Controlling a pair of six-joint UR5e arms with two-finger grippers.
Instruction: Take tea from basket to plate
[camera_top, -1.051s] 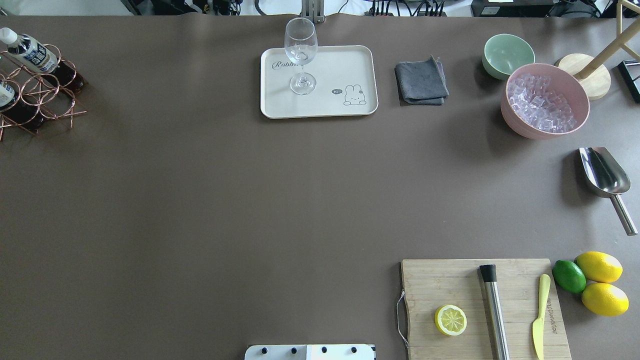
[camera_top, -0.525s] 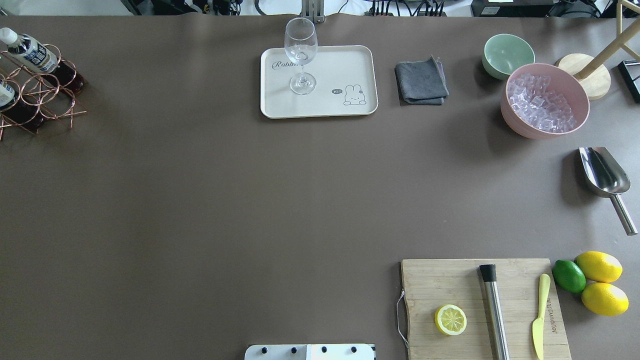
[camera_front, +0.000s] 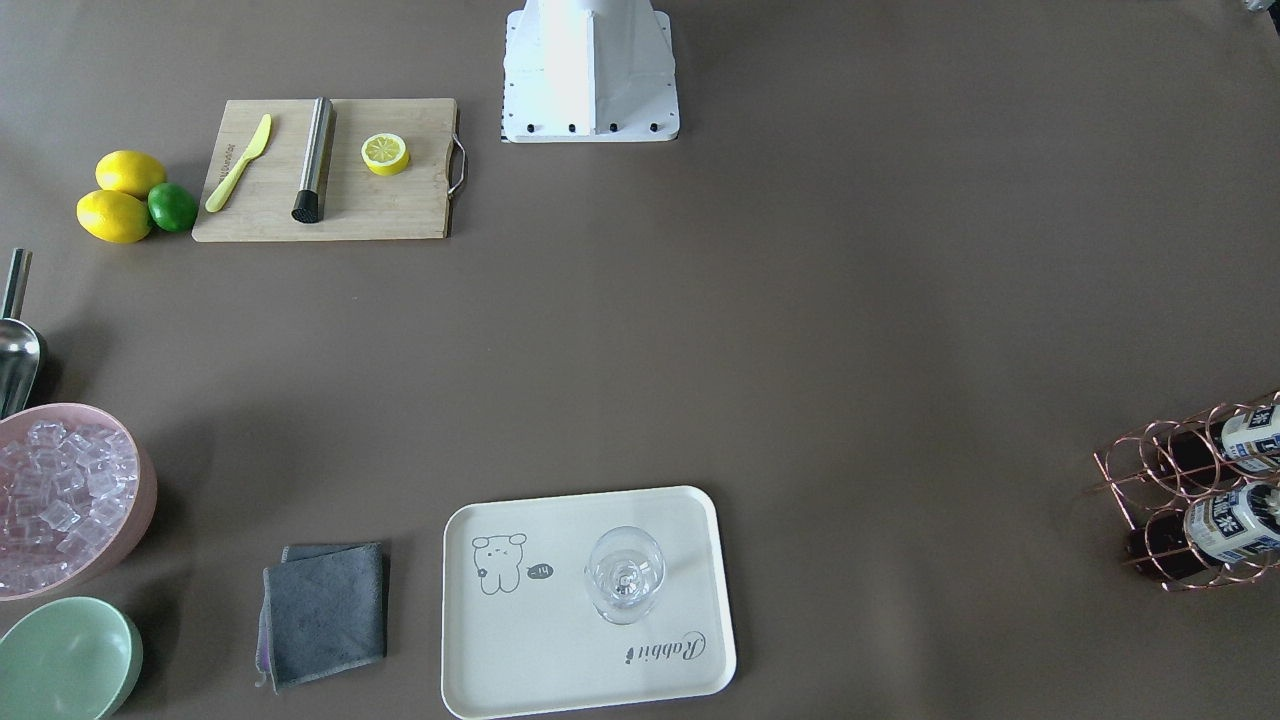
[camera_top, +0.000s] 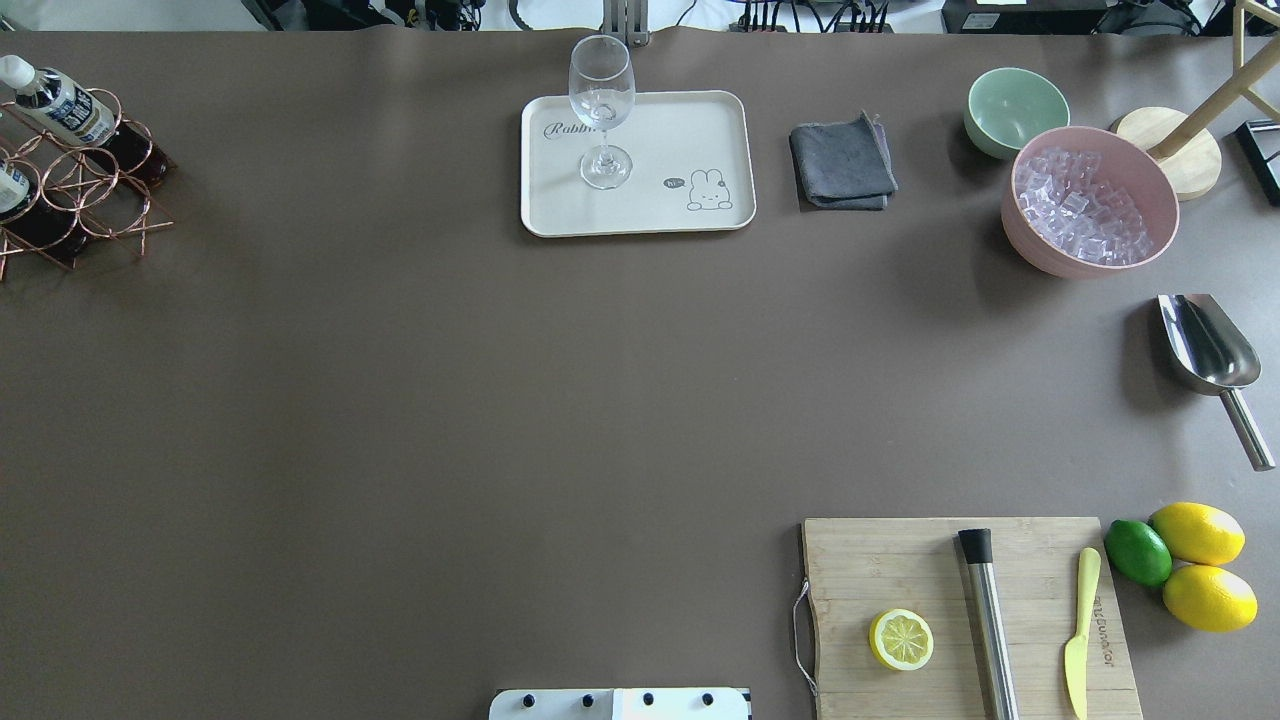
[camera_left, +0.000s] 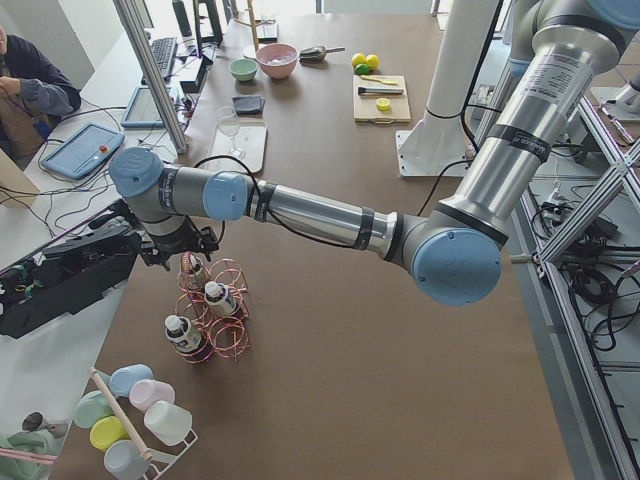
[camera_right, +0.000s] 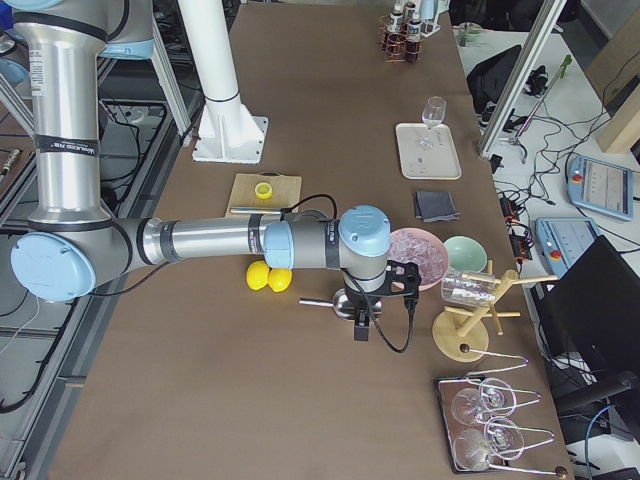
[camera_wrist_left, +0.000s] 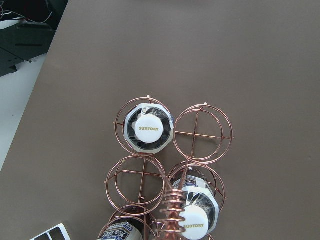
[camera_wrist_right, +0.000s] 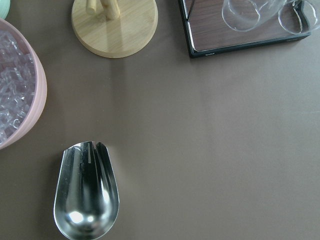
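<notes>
- Overhead: nothing on the table has moved since the earlier frames. The basket (camera_top: 95, 190) sits at the far-left corner with a tea bottle (camera_top: 60, 105) standing upright in its rings. The plate (camera_top: 690, 130) lies well apart at the far middle and carries an upright glass (camera_top: 602, 110).
- Front-facing: the basket is at the right edge with two bottles showing in it. The plate is at the near edge, with the glass standing on it.
- Exterior left: the near arm reaches over the basket. The left gripper (camera_left: 190, 250) hangs just above the bottle at the basket's far end, seemingly not touching it. Its fingers are wide open.
- Exterior right: the right gripper (camera_right: 362, 322) points down just beside the scoop (camera_right: 335, 300), near the ice bowl (camera_right: 420, 250). It is wide open too.
- Left wrist: looking straight down, a white cap (camera_wrist_left: 148, 129) fills the upper-left ring. Two more bottles sit lower, by the looped handle (camera_wrist_left: 172, 212).
- Right wrist: the scoop lies below, with the ice bowl's rim at the left.
</notes>
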